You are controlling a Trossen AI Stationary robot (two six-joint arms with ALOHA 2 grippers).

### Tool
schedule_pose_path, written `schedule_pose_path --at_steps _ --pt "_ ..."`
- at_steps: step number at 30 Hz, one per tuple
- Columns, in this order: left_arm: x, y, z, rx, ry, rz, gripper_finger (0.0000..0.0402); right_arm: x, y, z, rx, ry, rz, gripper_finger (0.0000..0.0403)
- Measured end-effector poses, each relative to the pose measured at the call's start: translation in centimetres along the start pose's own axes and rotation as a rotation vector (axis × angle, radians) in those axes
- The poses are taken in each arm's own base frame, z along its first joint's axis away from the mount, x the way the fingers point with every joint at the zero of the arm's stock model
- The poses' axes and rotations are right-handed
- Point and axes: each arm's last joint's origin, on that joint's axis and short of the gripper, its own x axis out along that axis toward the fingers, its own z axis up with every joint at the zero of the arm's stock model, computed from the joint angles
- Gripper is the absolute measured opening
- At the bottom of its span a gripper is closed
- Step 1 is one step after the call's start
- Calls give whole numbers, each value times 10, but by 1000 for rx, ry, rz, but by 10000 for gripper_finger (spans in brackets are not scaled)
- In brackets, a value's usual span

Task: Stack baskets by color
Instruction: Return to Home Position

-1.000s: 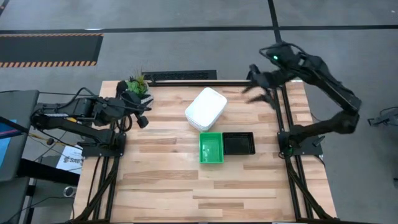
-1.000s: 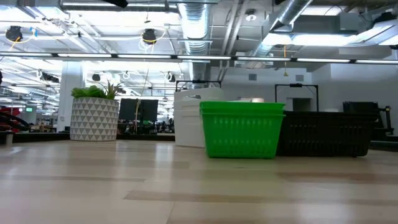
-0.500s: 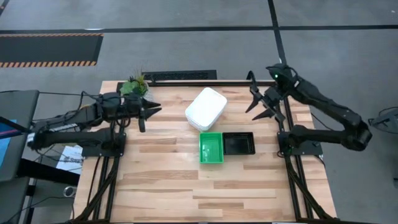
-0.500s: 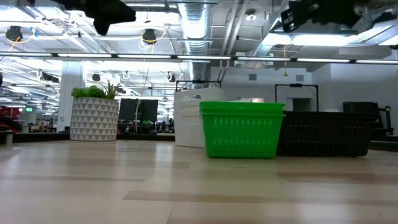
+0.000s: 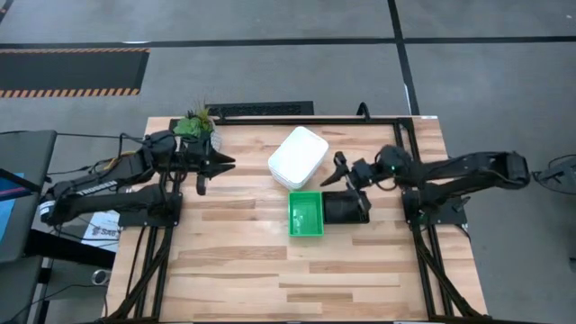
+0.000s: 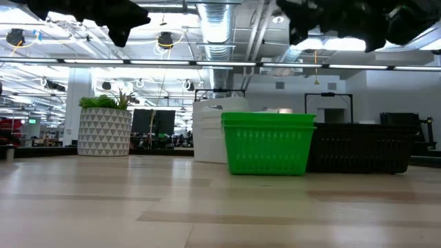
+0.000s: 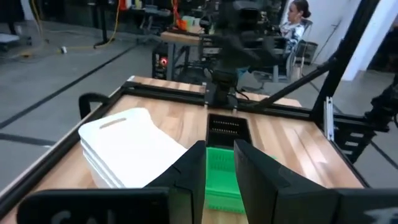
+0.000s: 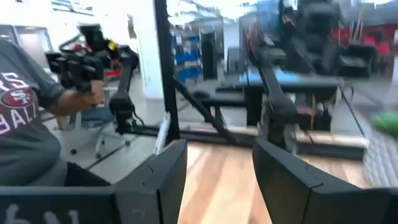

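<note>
The sorting looks finished, I believe. In the high view the white baskets (image 5: 298, 157) stand at upper centre, the green baskets (image 5: 305, 213) below them, and the black baskets (image 5: 346, 208) right beside the green. Since a moment ago the right gripper (image 5: 336, 170) has swung from the upper right down to just over the black baskets, fingers wide apart and empty. The left gripper (image 5: 220, 166), at centre left near the potted plant (image 5: 197, 122), has its fingers parted and is empty too. Only the homing remains.

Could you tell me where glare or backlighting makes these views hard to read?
Low view: ceiling lights backlight the left arm and right arm into dark silhouettes. Right wrist view: the far room washes out white. High view: even light; the white stack shows little detail.
</note>
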Motion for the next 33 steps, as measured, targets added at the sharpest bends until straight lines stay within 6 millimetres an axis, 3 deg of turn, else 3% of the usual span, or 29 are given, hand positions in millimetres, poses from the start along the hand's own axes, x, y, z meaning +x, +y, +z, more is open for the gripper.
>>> schedule_pose_path --at_steps 7,15,21,23,29,33 --pt "-5 16 1 -15 -1 -17 71 -13 1 2 4 -116 -110 205" --pt "-20 33 8 -28 -60 -121 71 -70 30 33 -22 -277 -164 203" --pt "-19 44 -1 -41 -5 -128 71 -93 51 19 -76 -317 -344 205" --pt "-17 47 -12 -36 -8 -129 71 -94 53 6 -81 -303 -395 203" --pt "-11 56 -74 -105 -108 -115 71 -100 53 -19 -80 -338 -455 202" --pt "-19 56 -96 -172 -172 -134 71 -113 50 -13 -111 -414 -538 205"
